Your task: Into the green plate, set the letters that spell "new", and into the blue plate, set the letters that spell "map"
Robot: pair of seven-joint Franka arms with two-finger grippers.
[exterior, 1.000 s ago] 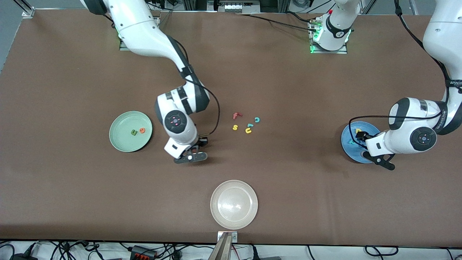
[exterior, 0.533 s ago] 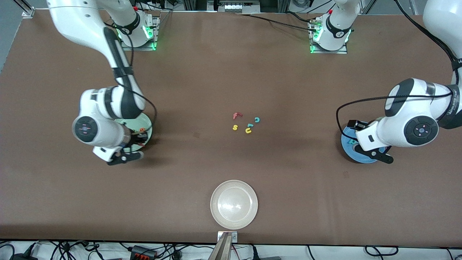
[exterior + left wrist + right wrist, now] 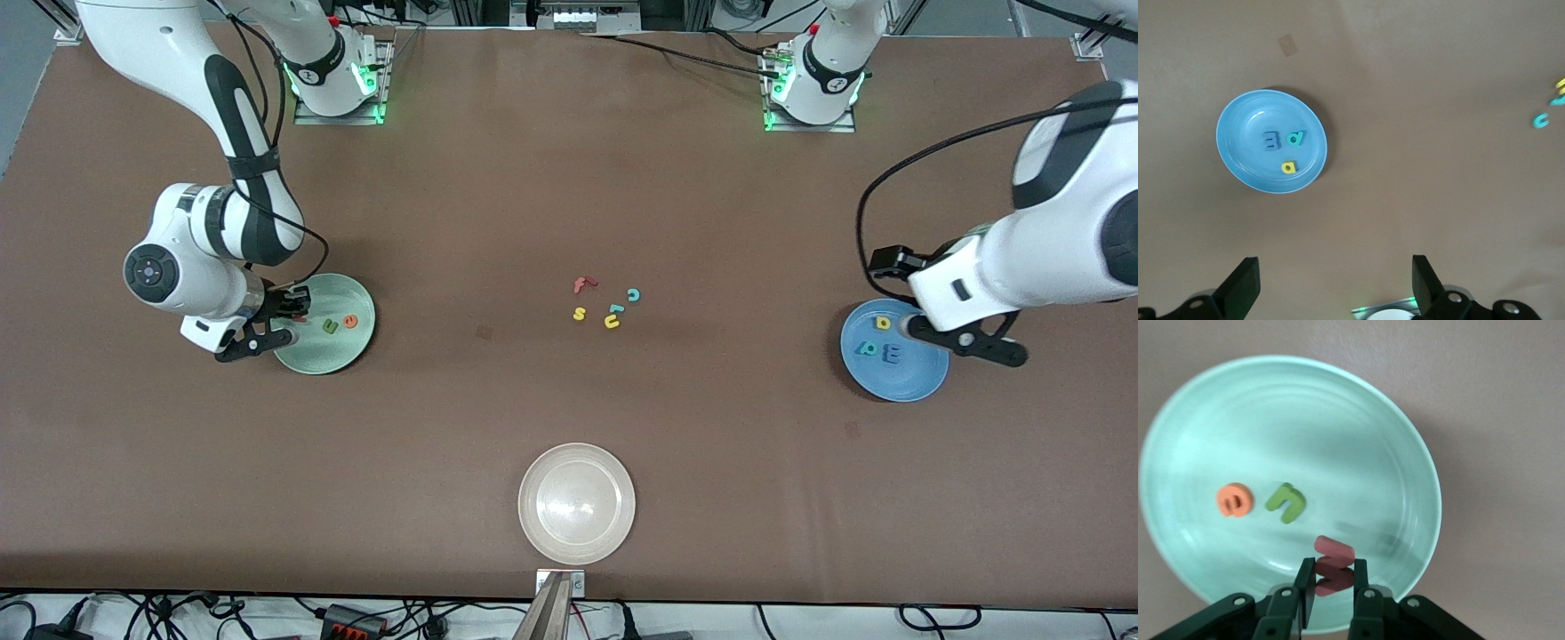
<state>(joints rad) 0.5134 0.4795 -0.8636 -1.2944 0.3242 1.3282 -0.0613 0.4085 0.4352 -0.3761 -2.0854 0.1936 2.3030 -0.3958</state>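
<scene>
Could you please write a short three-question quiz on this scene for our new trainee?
1. True or false: the right gripper is shut on the red w above the green plate.
2. Which letters already lie in the green plate? A) orange e and green n B) yellow s and red f C) none
3. Fill in: the blue m, teal p and yellow a all lie in the ____ plate, under the open left gripper.

Key: 1 true; 2 A; 3 blue.
</scene>
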